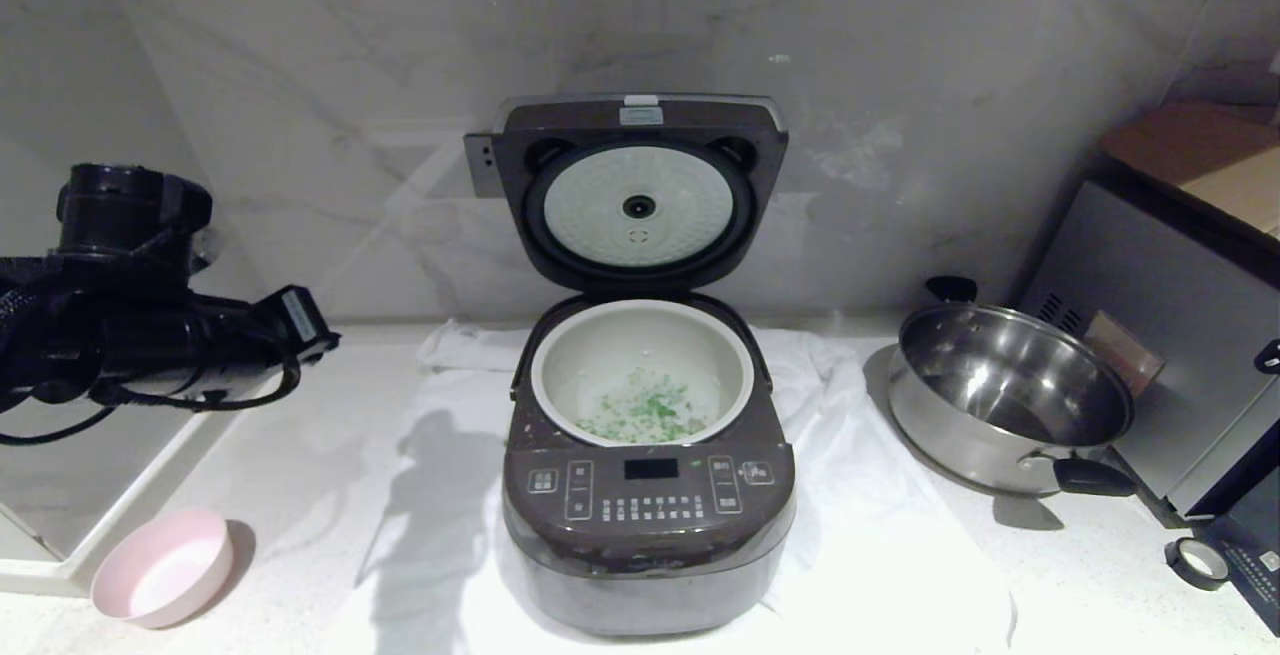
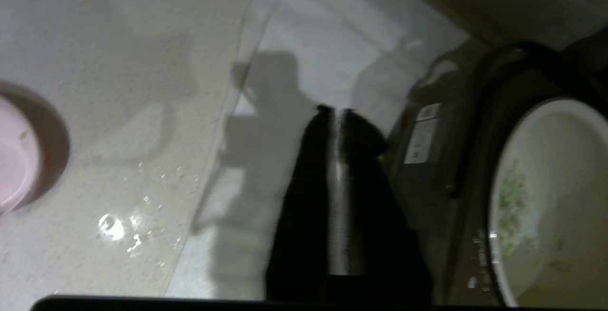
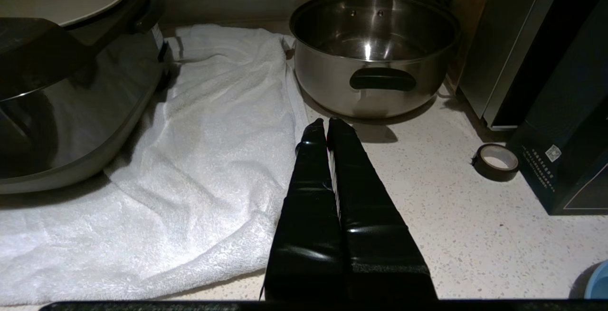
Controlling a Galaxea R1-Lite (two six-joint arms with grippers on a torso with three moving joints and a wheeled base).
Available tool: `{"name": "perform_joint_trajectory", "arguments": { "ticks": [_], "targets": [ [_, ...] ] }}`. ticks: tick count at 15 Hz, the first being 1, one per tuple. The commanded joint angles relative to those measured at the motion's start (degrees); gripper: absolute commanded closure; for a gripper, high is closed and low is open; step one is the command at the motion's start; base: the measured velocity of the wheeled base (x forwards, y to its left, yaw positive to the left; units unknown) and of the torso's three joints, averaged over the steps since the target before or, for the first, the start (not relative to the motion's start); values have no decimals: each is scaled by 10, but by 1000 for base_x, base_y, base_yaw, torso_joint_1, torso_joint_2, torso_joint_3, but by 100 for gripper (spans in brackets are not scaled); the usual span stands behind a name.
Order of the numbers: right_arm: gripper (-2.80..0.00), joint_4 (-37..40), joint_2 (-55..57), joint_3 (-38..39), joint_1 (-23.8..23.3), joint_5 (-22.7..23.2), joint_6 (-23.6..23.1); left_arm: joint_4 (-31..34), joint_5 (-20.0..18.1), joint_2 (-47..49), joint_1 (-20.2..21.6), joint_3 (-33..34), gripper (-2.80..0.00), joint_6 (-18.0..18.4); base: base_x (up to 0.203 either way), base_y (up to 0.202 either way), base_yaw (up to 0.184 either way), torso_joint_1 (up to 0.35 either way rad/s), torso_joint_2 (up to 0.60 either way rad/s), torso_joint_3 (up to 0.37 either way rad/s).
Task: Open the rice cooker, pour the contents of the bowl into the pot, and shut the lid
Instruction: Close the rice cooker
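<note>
Lid (image 1: 638, 197) is seen upright at twelve o'clock above the rice cooker (image 1: 648, 495); green bits (image 1: 645, 413) lie in the pot (image 1: 641, 367). The bowl (image 1: 163, 567) sits at eight o'clock. Both the left gripper (image 2: 336, 111) and the right gripper (image 3: 326, 122) are pressed together, empty.

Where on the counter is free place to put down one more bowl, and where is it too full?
Free: bare counter between the bowl and the towel; towel between the rice cooker and steel pan. Crowded: right edge, with pan, silver appliance and tape roll.
</note>
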Motion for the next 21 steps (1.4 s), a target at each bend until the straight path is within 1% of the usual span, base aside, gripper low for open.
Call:
{"name": "perform_joint_trajectory", "arguments": {
  "ticks": [1, 4, 8, 12, 15, 16, 17, 20, 21],
  "targets": [
    [0, 0, 0, 1, 0, 0, -1, 1, 1, 2, -32, -69, 0, -15, 0, 0, 0, 0, 0, 0],
    [0, 0, 0, 1, 0, 0, -1, 2, 2, 5, -94, -151, 0, -49, 0, 0, 0, 0, 0, 0],
    [0, 0, 0, 1, 0, 0, 0, 2, 4, 2, -131, -235, 0, -85, 0, 0, 0, 0, 0, 0],
    [0, 0, 0, 1, 0, 0, 0, 3, 7, 3, -200, -315, 0, -91, 0, 0, 0, 0, 0, 0],
    [0, 0, 0, 1, 0, 0, 0, -1, 9, 14, -254, -352, 0, -90, 0, 0, 0, 0, 0, 0],
    [0, 0, 0, 1, 0, 0, 0, -1, 16, 24, -271, -370, 0, -89, 0, 0, 0, 0, 0, 0],
    [0, 0, 0, 1, 0, 0, 0, -1, 32, 41, -286, -393, 0, -87, 0, 0, 0, 0, 0, 0],
    [0, 0, 0, 1, 0, 0, 0, 1, 102, 118, -323, -478, 0, -62, 0, 0, 0, 0, 0, 0],
    [0, 0, 0, 1, 0, 0, 0, 4, 116, 141, -330, -511, -280, -56, 0, 0, 0, 0, 0, 0]
  ]
}}
